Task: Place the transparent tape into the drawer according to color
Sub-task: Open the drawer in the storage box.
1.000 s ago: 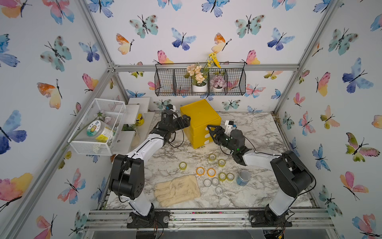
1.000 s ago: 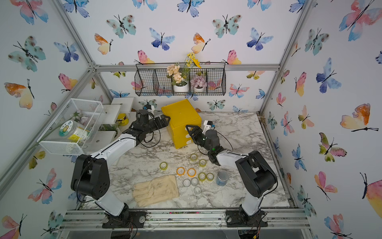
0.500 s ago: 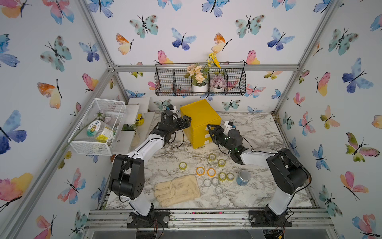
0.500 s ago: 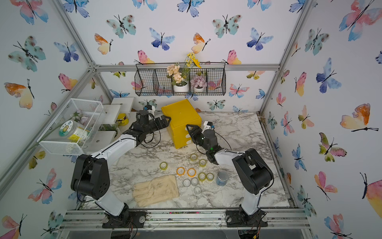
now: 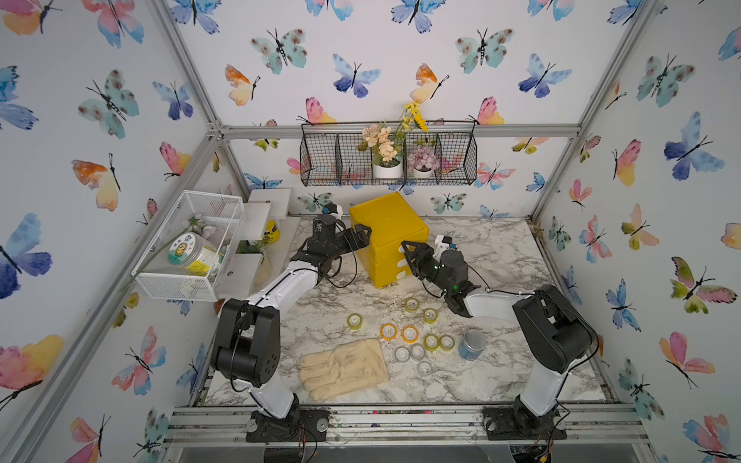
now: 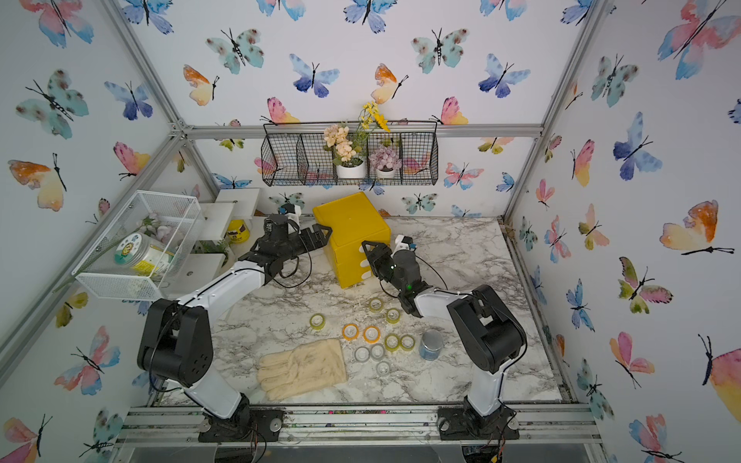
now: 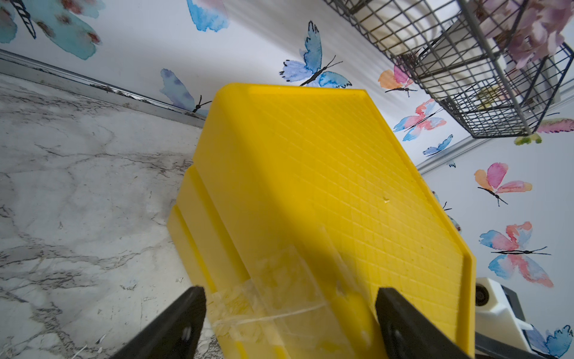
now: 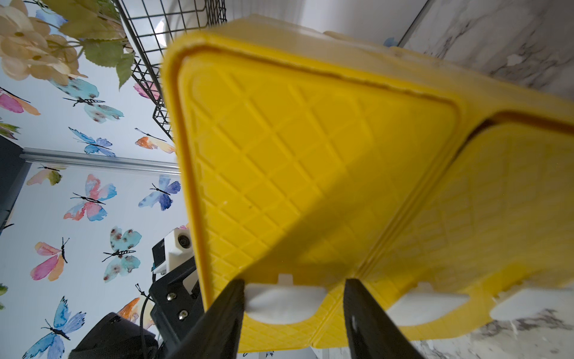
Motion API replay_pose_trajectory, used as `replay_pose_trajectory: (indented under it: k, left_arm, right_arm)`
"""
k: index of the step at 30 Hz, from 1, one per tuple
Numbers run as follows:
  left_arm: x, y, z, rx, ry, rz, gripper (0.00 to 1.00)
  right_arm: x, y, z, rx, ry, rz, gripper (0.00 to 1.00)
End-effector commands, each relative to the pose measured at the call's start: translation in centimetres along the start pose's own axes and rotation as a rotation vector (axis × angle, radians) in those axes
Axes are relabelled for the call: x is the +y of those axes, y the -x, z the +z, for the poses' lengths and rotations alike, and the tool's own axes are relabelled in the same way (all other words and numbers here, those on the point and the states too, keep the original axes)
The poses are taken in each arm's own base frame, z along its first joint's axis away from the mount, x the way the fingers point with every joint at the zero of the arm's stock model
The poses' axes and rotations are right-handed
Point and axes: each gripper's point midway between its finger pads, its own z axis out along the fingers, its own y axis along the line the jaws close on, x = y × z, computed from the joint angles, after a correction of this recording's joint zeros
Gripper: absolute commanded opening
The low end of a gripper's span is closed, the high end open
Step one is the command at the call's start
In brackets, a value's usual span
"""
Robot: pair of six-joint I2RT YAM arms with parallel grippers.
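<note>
Several transparent tape rings lie on the marble: yellow-green [image 5: 412,304], orange [image 5: 388,331] and colourless [image 5: 401,353], also in the other top view [image 6: 375,304]. The yellow drawer cabinet [image 5: 385,224] [image 6: 349,224] stands behind them, its three drawers pushed in. My right gripper [image 5: 407,248] [image 8: 293,286] is at the top drawer's white handle [image 8: 282,303]. Its jaws straddle the handle, one finger touching and a gap at the other. My left gripper [image 5: 363,232] [image 7: 290,292] is open wide, straddling the cabinet's left upper edge, which is patched with clear film.
A cream glove [image 5: 345,368] lies front left of the rings. A blue-grey tin [image 5: 472,344] stands to their right. A white mesh box [image 5: 188,248] with a jar hangs at the left wall. A black wire basket [image 5: 389,160] with flowers hangs on the back wall.
My right gripper has moved in to the cabinet front and its jaws have narrowed around the top handle. The left arm has barely moved.
</note>
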Motion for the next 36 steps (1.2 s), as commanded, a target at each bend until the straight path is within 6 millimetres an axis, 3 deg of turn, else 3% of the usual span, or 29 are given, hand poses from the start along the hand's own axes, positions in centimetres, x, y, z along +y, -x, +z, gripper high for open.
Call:
replay_pose_trajectory:
  k: [1,18,24,27,30,36]
  left_arm:
    - [1.3,-4.5,0.2,0.151,0.031,-0.005,0.89]
    - [1.1,-5.1,0.4,0.167,0.027,-0.001,0.89]
    - [1.0,-5.1,0.4,0.169,0.024,-0.002,0.89]
    - [1.0,-5.1,0.4,0.172,0.023,0.0,0.89]
    - [1.0,-5.2,0.4,0.173,0.023,0.003,0.89]
    - [0.9,-5.3,0.4,0.179,0.023,0.002,0.89]
  right_arm:
    - [0.7,0.3,0.6,-0.023,0.025,0.004,0.55]
    - [2.7,0.8,-0.1,-0.05,0.095,-0.009,0.56]
    - [2.9,0.9,-0.3,-0.061,0.143,0.005,0.56]
    - [2.0,0.7,0.2,-0.046,0.09,0.013,0.55]
    - [1.6,0.6,0.4,-0.04,0.072,0.02,0.53]
    - [0.8,0.4,0.5,-0.035,0.05,0.028,0.4]
